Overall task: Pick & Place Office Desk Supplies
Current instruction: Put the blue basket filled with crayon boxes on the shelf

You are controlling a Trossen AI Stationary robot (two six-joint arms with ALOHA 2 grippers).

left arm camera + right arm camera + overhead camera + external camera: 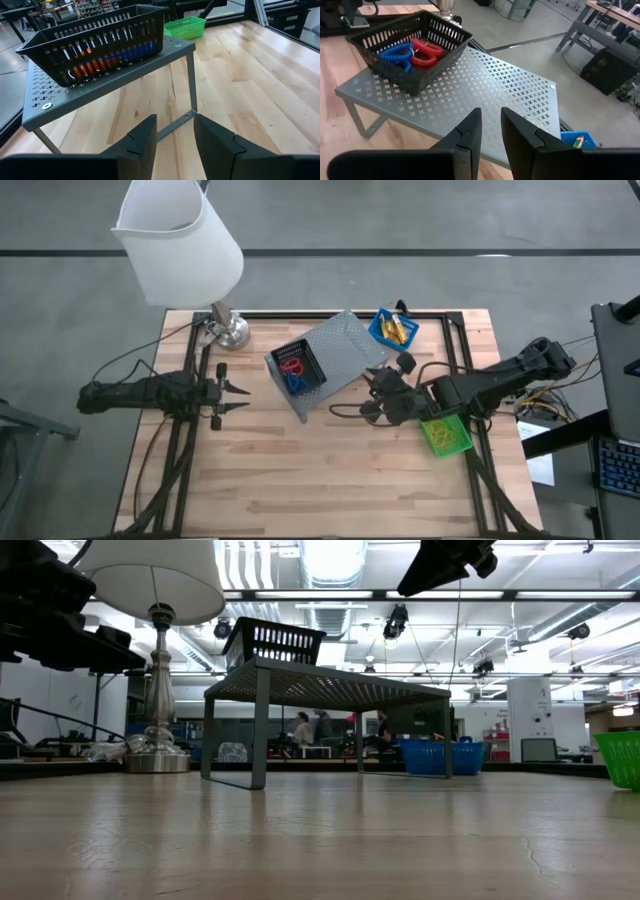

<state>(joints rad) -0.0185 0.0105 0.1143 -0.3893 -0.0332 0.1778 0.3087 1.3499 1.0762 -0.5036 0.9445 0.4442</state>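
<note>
Wooden table (pixel 330 470): black bin (pixel 299 367) with red loops (pixel 426 53), blue loops (pixel 397 53).

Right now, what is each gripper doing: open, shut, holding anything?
Left gripper: open, empty, at the table's left side.
Right gripper: slightly open, empty, beside the grey perforated shelf.

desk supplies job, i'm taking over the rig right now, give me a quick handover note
Left gripper: open, empty, waiting left of the grey shelf.
Right gripper: open, empty, at the shelf's right edge.
Black bin sits on the shelf with the red loops and blue loops inside.
Blue bin holds the yellow pieces.
Green bin is on the table; yellow rubber bands inside.
No loose supplies visible.
</note>
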